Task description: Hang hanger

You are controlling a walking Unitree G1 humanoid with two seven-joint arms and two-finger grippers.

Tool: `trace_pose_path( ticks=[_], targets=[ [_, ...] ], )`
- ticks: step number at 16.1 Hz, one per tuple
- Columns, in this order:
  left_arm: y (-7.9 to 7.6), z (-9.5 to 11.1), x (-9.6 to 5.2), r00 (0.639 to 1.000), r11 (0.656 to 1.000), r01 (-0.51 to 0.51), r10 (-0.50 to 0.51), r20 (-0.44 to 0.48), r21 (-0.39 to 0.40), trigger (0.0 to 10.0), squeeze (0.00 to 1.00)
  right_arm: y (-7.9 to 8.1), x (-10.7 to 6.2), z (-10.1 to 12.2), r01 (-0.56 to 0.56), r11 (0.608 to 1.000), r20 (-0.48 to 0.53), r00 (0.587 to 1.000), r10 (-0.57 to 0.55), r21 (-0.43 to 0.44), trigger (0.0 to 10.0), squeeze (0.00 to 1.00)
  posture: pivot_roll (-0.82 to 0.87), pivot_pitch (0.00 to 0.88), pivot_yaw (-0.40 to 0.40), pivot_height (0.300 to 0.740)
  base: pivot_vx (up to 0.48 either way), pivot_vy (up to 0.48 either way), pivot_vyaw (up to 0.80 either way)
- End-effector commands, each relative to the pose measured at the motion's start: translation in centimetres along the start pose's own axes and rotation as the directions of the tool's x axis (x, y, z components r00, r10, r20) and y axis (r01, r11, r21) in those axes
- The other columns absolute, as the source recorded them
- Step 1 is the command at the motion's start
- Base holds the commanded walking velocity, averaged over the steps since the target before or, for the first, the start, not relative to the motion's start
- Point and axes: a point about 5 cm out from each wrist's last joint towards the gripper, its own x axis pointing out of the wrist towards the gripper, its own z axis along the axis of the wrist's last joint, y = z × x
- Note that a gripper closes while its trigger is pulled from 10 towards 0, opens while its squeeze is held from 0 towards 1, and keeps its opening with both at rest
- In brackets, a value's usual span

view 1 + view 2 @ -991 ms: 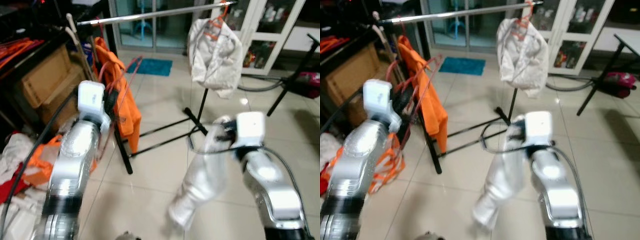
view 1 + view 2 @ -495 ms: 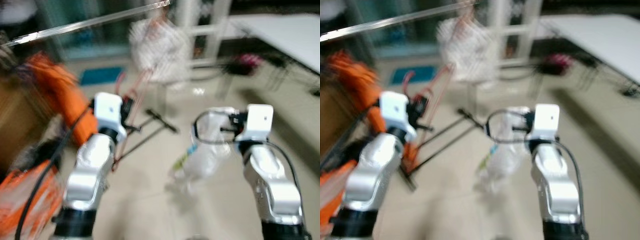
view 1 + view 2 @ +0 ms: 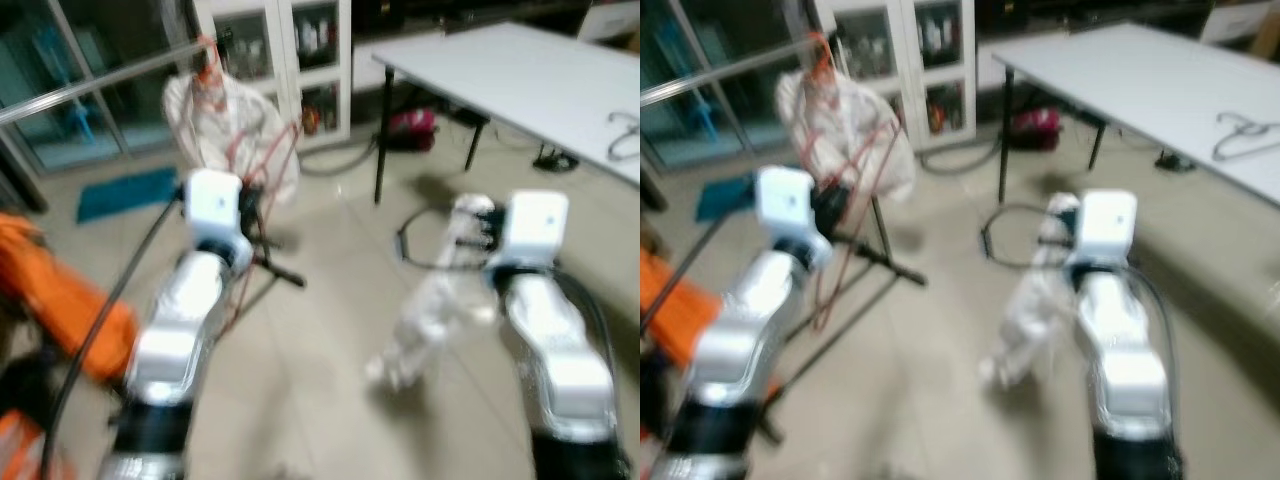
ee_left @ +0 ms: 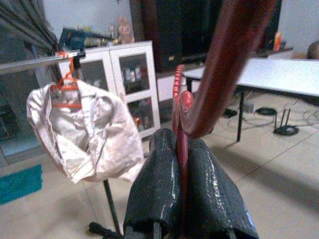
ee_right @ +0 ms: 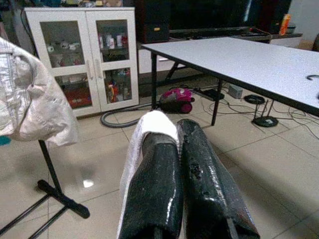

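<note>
Fingers of the left gripper (image 4: 182,199) pinched tight on a red hanger (image 4: 219,69), its curved bar rising up and away from between the black pads. Held out in front at chest height, over tiled floor (image 3: 320,350), just before the clothes rail (image 3: 90,85). On that rail, a white garment (image 4: 79,132) draped on an orange hanger (image 4: 65,87), with the rack's black foot (image 3: 275,272) spread below. Right gripper (image 5: 179,169) clamped on a pale cloth (image 5: 149,127), tucked against one finger and trailing down toward the floor as a crumpled white bundle (image 3: 420,330). Off to the right, a white table (image 3: 1140,80) with a wire hanger (image 3: 1240,130) lying on top. Behind the rail, a white glass-door cabinet (image 5: 84,55); near its base a magenta vacuum cleaner (image 5: 174,99) with a grey hose. Orange fabric (image 3: 60,300) low at the far left, blurred.
</note>
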Motion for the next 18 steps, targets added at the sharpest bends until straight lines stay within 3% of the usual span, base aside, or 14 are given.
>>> trace_pose_path(
  ticks=[1, 7, 11, 14, 15, 18],
  targets=[
    [-0.2, -0.2, -0.1, 1.000, 1.000, 0.000, 0.000, -0.011, -0.003, 10.0, 0.00, -0.5, 0.0, 1.0, 0.014, 1.000, 0.050, 0.999, -0.014, -0.012, 10.0, 0.00, -0.08, 0.008, 0.065, 0.740, 0.416, 0.000, 0.00],
    [0.5, -0.4, -0.9, 0.999, 0.999, -0.038, 0.038, -0.026, -0.001, 10.0, 0.00, 0.6, 0.2, 1.1, -0.052, 0.998, 0.043, 0.998, 0.053, -0.018, 10.0, 0.00, -0.06, 0.027, 0.031, 0.740, 0.417, 0.000, 0.00],
    [0.3, -1.3, -2.3, 0.998, 0.999, -0.042, 0.042, -0.056, 0.006, 10.0, 0.00, 0.7, 0.0, 0.2, -0.077, 0.997, 0.029, 0.997, 0.077, -0.015, 10.0, 0.00, -0.03, 0.058, 0.006, 0.740, 0.436, 0.000, 0.00],
    [1.0, -3.2, -4.5, 0.992, 0.998, -0.053, 0.054, -0.112, 0.014, 10.0, 0.00, 0.0, -1.7, -1.5, -0.085, 0.996, 0.003, 0.996, 0.085, -0.026, 10.0, 0.00, -0.02, 0.084, 0.011, 0.740, 0.439, 0.000, 0.00],
    [1.5, -4.0, -5.8, 0.988, 0.998, -0.064, 0.066, -0.139, 0.015, 10.0, 0.00, -0.5, -2.7, -2.0, -0.082, 0.996, -0.018, 0.997, 0.081, -0.028, 10.0, 0.00, -0.01, 0.088, 0.013, 0.740, 0.439, 0.000, 0.00],
    [1.6, -5.0, -7.4, 0.980, 0.997, -0.080, 0.082, -0.180, 0.019, 10.0, 0.00, -0.8, -3.9, -3.0, -0.089, 0.995, -0.062, 0.994, 0.086, -0.047, 10.0, 0.00, -0.02, 0.094, 0.011, 0.740, 0.439, 0.000, 0.00]
  ],
)
